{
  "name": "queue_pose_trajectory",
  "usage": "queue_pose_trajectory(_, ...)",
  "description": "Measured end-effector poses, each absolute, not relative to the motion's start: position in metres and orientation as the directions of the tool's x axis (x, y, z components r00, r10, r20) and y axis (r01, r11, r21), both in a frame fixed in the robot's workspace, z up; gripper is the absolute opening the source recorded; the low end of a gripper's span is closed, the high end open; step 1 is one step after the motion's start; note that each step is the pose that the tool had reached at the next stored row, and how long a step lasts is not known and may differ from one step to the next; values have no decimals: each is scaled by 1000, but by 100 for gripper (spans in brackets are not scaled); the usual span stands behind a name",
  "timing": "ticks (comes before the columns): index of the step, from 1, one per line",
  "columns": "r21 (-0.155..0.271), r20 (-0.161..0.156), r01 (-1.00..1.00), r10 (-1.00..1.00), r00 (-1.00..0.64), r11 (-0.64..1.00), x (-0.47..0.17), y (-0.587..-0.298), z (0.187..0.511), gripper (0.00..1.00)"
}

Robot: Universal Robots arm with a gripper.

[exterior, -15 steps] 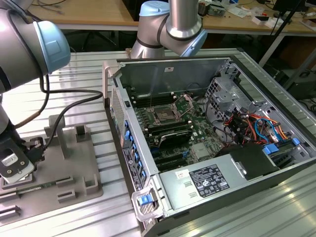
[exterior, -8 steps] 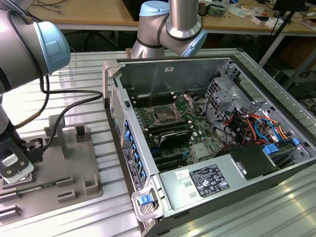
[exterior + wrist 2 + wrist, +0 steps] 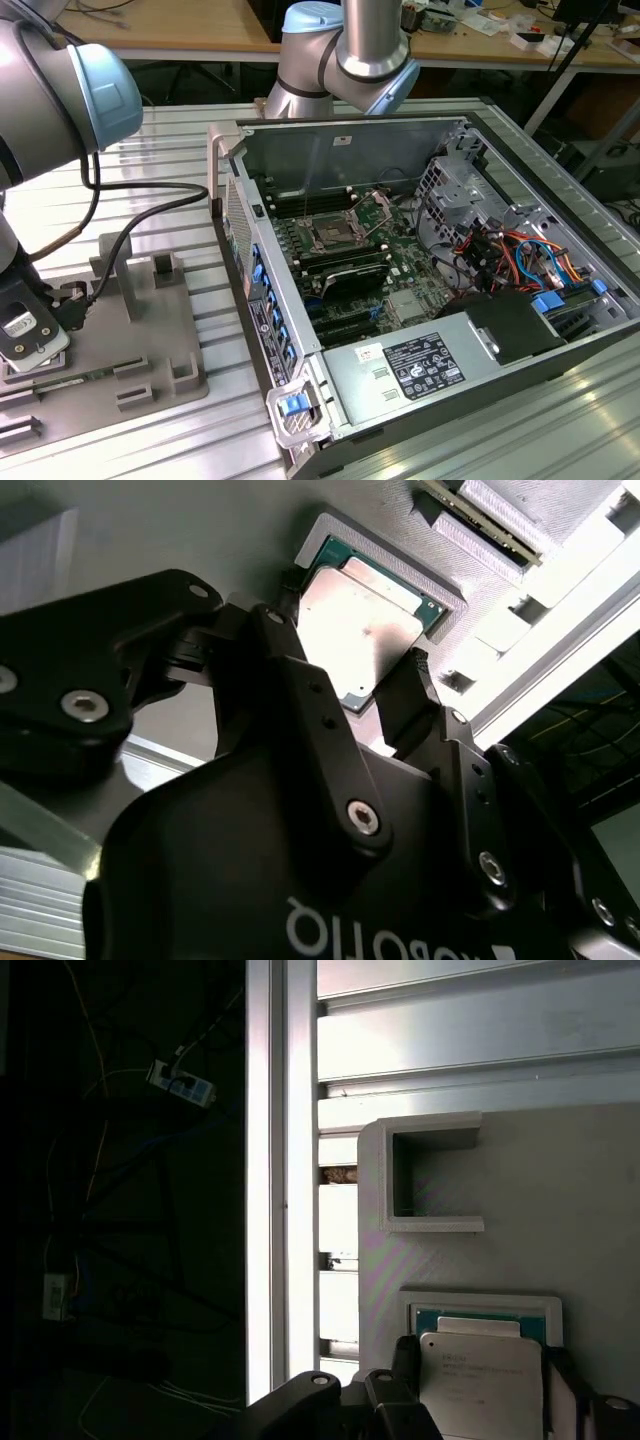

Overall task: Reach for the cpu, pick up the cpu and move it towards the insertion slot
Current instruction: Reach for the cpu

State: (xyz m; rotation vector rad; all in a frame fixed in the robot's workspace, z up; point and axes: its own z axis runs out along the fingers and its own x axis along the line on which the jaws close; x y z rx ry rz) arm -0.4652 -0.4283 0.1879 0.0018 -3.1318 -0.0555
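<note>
Fingers (image 3: 410, 692) stand a narrow way apart, one on each of two opposite edges of the cpu (image 3: 375, 610). In both wrist views they look closed against those edges, so I judge them clamped on it rather than merely beside it. The cpu (image 3: 480, 1385) lies silver side up in its square recess, close to one edge of the grey tray (image 3: 560, 1210), and that edge runs near the edge of the ribbed metal surface (image 3: 180, 130).

The reach looks done and the grasp looks made. The lift is not: the chip shows no clear gap above its recess.

In the exterior view the tray (image 3: 150, 330) sits toward that view's left, with the arm (image 3: 60, 90) bent over it. The insertion slot (image 3: 330, 235) lies well apart, inside the open computer case (image 3: 440, 130) in the middle of the surface, its frame standing open.
</note>
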Motion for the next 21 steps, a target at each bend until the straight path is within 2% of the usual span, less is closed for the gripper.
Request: queue_pose_trajectory(21, 35, 9, -1, -1, -1000, 999, -465, -428, 207, 55)
